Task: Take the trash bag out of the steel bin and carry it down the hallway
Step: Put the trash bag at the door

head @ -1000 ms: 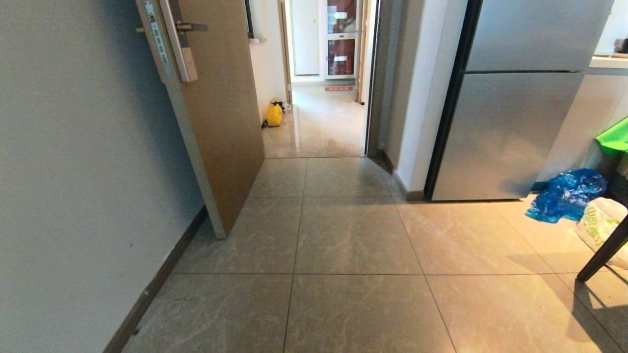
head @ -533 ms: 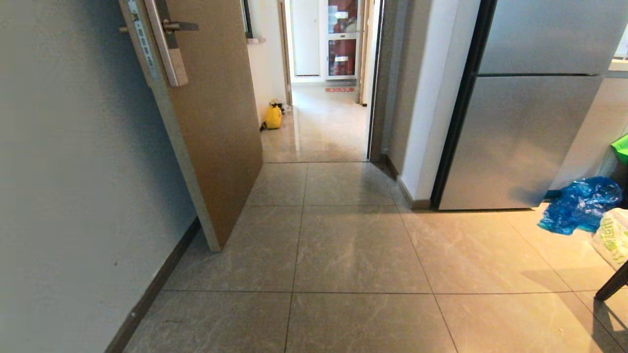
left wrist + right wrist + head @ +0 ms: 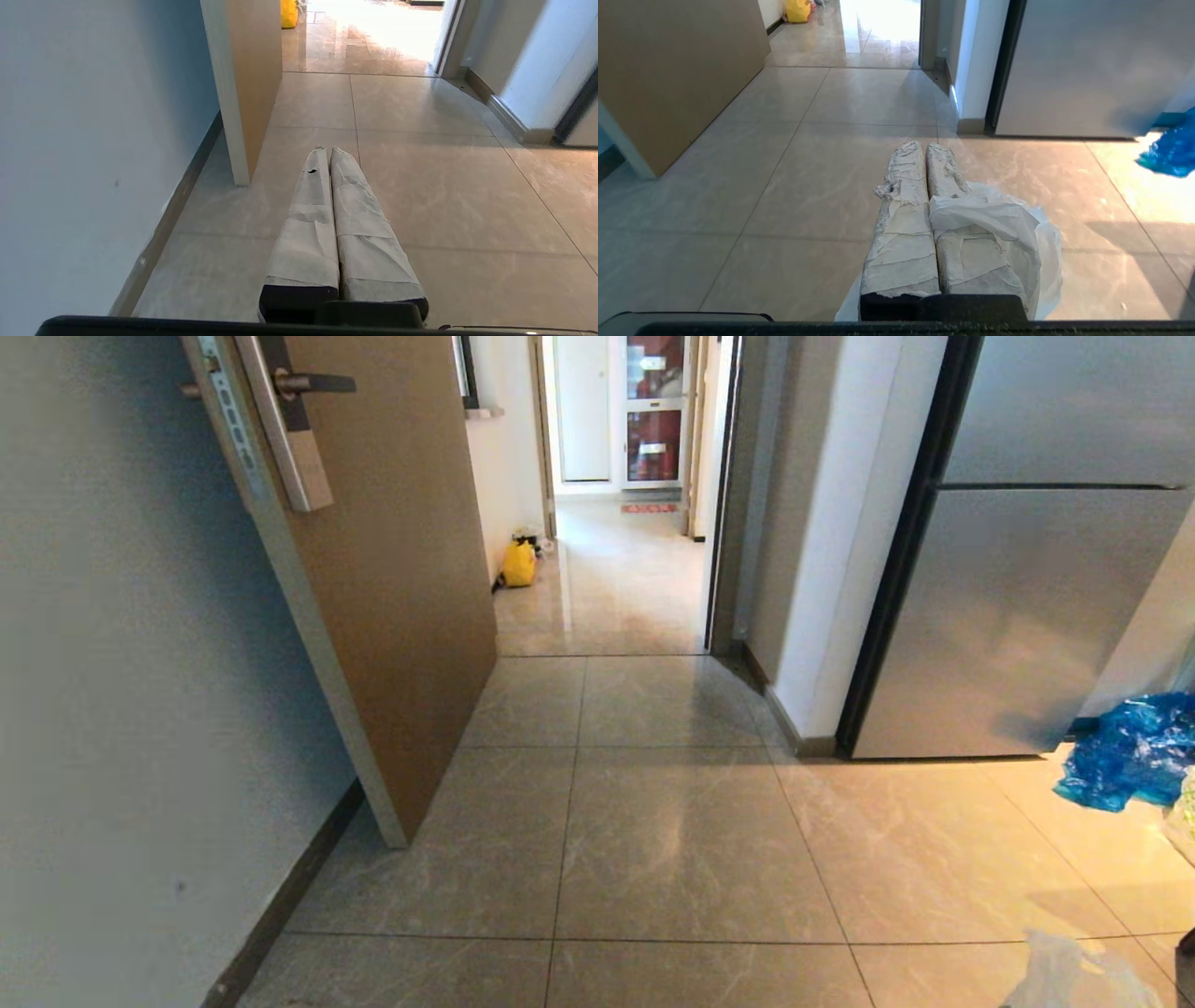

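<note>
Between our right fingers: the trash bag (image 3: 994,224), its thin white plastic pinched in the clenched right gripper (image 3: 924,147).
Bag's lie: it drapes over one finger (image 3: 945,177) and hangs down; we cannot tell its long axis or which way it points.
Bag, head view: a pale fold (image 3: 1074,975) at our lower right.
Left gripper (image 3: 325,150): clenched on nothing, above the floor tiles (image 3: 444,196).
Ahead: open wooden door (image 3: 392,569), refrigerator (image 3: 1027,616), hallway with a yellow bag (image 3: 519,565).
Right: blue plastic bag (image 3: 1130,751).

All cameras toward doorway (image 3: 616,569)
</note>
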Motion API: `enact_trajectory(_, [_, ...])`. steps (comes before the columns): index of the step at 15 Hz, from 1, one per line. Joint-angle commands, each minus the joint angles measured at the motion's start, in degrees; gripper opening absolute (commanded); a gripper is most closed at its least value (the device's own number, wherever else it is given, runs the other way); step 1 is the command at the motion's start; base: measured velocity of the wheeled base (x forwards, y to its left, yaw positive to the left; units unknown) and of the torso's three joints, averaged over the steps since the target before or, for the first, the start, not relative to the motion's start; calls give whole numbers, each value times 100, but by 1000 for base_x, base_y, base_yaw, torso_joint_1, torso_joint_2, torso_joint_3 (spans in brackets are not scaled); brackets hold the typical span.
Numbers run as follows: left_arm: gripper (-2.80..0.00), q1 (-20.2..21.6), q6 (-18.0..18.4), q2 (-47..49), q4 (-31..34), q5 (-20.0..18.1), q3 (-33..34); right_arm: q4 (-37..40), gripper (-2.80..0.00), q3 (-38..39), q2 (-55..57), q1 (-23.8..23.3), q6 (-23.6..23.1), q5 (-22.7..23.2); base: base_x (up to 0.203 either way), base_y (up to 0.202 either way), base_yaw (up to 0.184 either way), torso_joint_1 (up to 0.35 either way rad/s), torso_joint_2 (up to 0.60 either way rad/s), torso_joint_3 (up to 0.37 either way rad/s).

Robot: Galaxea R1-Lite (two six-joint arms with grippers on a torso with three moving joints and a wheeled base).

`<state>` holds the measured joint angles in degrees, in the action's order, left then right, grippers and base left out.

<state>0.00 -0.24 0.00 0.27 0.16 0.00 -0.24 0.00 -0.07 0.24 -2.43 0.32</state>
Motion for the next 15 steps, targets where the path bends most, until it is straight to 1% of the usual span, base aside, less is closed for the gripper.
enact_trajectory(1, [-280,0,-2,0,0,2,0,-3,-280,0,7,3,-4,3,196,0,2,2,2,1])
enact_trajectory(15, [-280,0,-11,0,0,2,0,-3,-280,0,7,3,-4,3,192,0,0,2,2,3])
